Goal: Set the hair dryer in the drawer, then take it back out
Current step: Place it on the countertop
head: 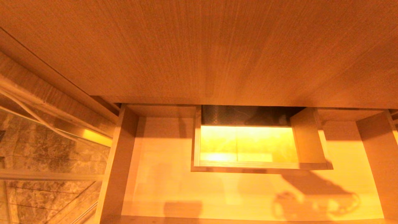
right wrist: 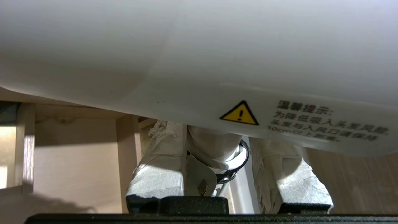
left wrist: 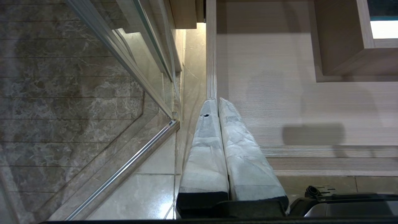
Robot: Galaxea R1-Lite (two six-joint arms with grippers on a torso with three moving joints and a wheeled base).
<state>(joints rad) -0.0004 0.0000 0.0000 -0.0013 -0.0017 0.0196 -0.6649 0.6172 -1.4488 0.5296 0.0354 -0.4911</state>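
The drawer [head: 174, 186] stands pulled out below me, a wide shallow light-wood tray with a boxed rectangular cutout [head: 248, 146] at its back. No gripper shows in the head view; only a shadow falls on the drawer floor at the front right. In the right wrist view the white hair dryer [right wrist: 199, 56] with a yellow warning triangle fills the upper part. My right gripper [right wrist: 214, 137] is shut on its handle, taped fingers [right wrist: 161, 168] on either side, with the drawer's inside [right wrist: 71, 155] beyond. My left gripper [left wrist: 217, 101] is shut and empty at the drawer's left edge [left wrist: 211, 62].
A taller plain wood panel [head: 199, 46] rises behind the drawer. To the left are a glass partition with a metal frame [left wrist: 124, 62], marble tiling [left wrist: 46, 93] and a glossy tile floor [left wrist: 149, 193]. A white cable [head: 31, 115] runs along the left.
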